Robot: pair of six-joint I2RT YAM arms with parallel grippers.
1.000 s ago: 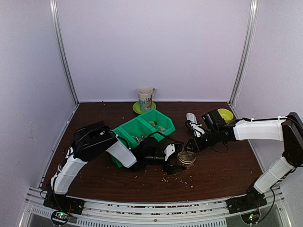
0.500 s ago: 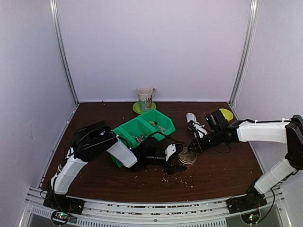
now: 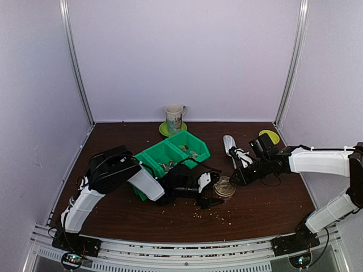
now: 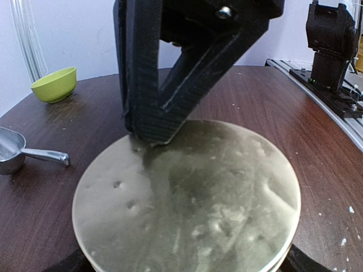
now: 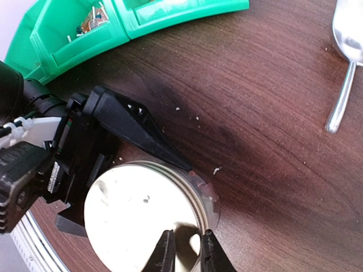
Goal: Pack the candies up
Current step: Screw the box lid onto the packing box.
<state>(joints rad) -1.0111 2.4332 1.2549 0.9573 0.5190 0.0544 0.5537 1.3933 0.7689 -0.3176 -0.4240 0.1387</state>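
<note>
candies (image 3: 219, 216): tiny loose bits strewn on the tabletop (image 3: 266, 209) just in front of the jar, toward the near edge; too small to make out colours. whether any are inside the jar cannot be told.
jar (image 3: 225, 187): upright near the middle of the tabletop, right of the green bin.
lid (image 4: 187, 198): round, tan-gold, sitting flat on the jar and covering its mouth.
left end effector (image 3: 211, 191): spread wide around the jar, one black finger (image 4: 148, 85) touching the lid's rim, the other on the opposite side; it clasps the jar.
right end effector (image 5: 185, 253): just over the lid's edge, fingers drawn almost together with a slim gap, nothing between them.
green bin (image 3: 170, 152): three compartments, behind the left arm, small items inside.
scoop (image 3: 229, 141): metal, lying behind the jar.
bowl (image 4: 54, 84): yellow-green, far right side.
mug (image 3: 174, 117): upright on a green saucer by the back wall.
</note>
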